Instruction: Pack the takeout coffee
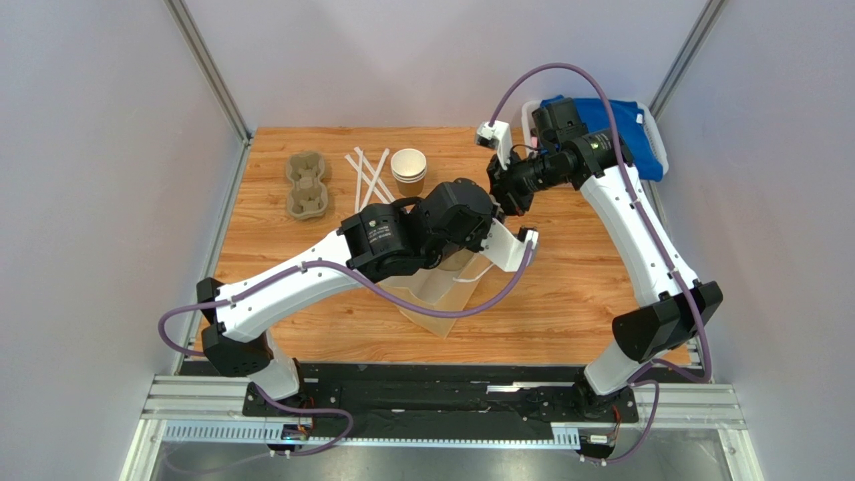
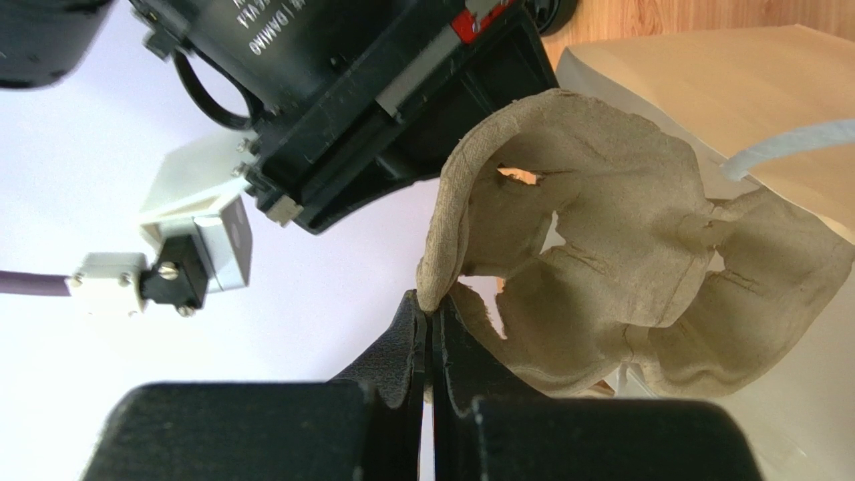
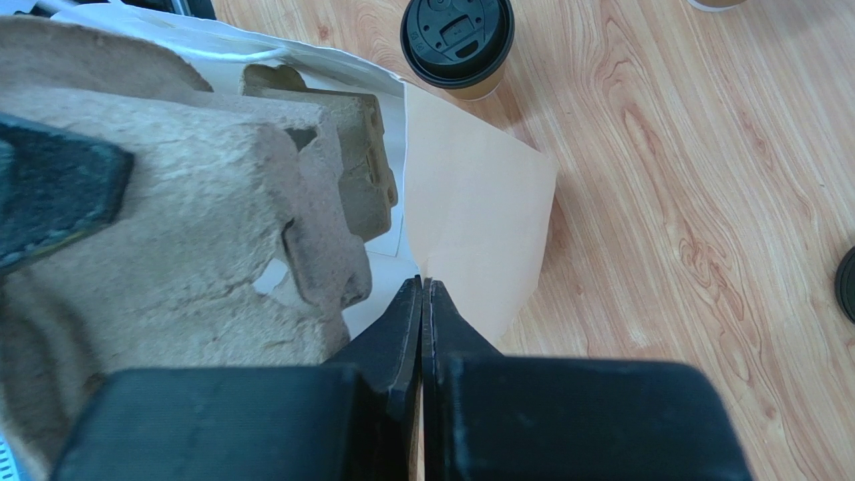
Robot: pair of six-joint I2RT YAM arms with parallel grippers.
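Note:
The takeout coffee (image 3: 457, 40), a brown cup with a black lid, stands on the wood beyond the paper bag (image 3: 482, 200). My right gripper (image 3: 422, 286) is shut on the bag's rim at a fold. My left gripper (image 2: 432, 306) is shut on the edge of a tan pulp cup carrier (image 2: 602, 271). That carrier (image 3: 191, 200) hangs over the bag's white inside. From above, the bag (image 1: 442, 301) lies mid-table under the left arm, and both grippers are hidden by the arms.
A second pulp carrier (image 1: 308, 185) lies at the back left, with white straws (image 1: 369, 175) and a stack of lidless cups (image 1: 408, 170) beside it. A white basket with blue cloth (image 1: 612, 125) sits at the back right. A loose black lid (image 3: 848, 286) lies right of the bag.

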